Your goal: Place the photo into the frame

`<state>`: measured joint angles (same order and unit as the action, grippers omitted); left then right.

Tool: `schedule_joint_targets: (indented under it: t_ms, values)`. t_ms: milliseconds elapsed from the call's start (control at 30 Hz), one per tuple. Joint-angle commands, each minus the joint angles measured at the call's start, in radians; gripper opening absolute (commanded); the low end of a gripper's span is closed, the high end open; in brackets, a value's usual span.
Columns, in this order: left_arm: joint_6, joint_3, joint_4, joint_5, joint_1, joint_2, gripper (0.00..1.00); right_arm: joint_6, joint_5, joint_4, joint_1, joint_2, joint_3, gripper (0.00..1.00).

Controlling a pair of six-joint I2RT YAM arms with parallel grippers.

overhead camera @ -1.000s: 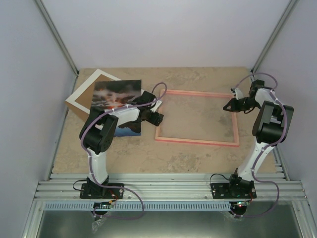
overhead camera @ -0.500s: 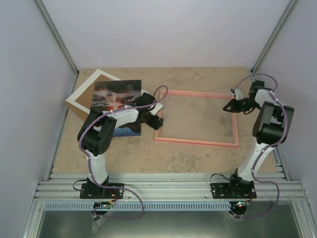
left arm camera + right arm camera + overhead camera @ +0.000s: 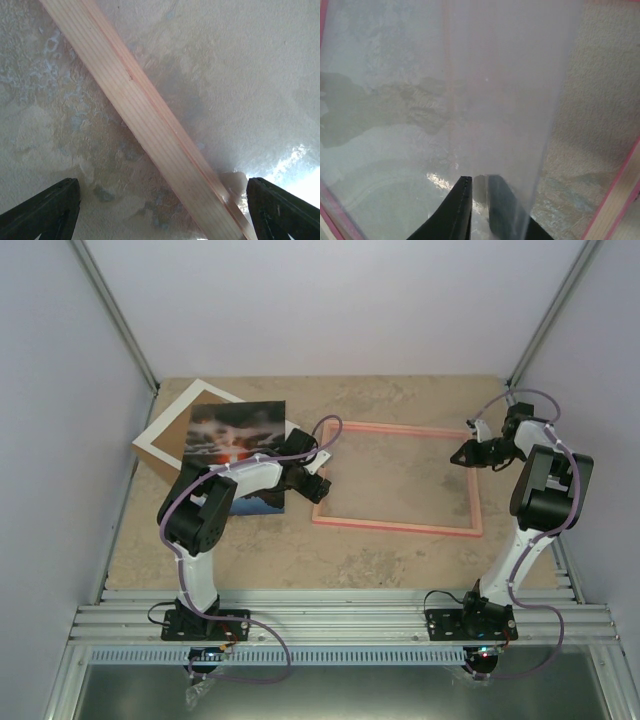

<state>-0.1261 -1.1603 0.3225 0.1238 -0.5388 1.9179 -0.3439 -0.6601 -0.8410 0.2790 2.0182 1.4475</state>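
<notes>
Wide open, the left gripper [image 3: 160,190] hung over the frame [image 3: 398,525], jaws straddling its left rail. The photo [image 3: 238,445] lay picture-up toward the far-left corner of the worktop [image 3: 400,565], resting on the white mat [image 3: 160,440]. Over by the frame's far-right corner, the right gripper [image 3: 479,182] was opening to let go of a clear sheet [image 3: 510,100].

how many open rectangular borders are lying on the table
2. The pink frame lies centre-right. The white mat sits at the far left, partly under the photo. No other shows.
</notes>
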Motion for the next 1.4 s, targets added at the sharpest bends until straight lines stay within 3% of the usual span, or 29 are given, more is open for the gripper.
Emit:
schedule_joint_targets:
  t_ms: [0, 433, 600, 967, 1367]
  values:
    - [0.021, 0.028, 0.093, -0.042, -0.004, 0.053, 0.93, 0.008, 0.025, 0.013, 0.003, -0.034, -0.005, 0.18]
    - [0.034, 0.033, 0.090, -0.040, -0.003, 0.059, 0.93, 0.002, 0.126, 0.002, 0.005, -0.035, 0.040, 0.60]
    - [0.034, 0.036, 0.087, -0.044, -0.004, 0.058, 0.93, -0.017, 0.168, -0.014, 0.016, -0.039, 0.061, 0.71]
    - [0.043, 0.035, 0.079, -0.035, -0.004, 0.055, 0.94, -0.015, 0.255, 0.009, 0.068, -0.038, 0.104, 0.73]
    - [0.053, 0.017, 0.077, -0.035, -0.003, 0.060, 0.95, 0.035, 0.335, 0.117, 0.031, 0.002, 0.029, 0.56]
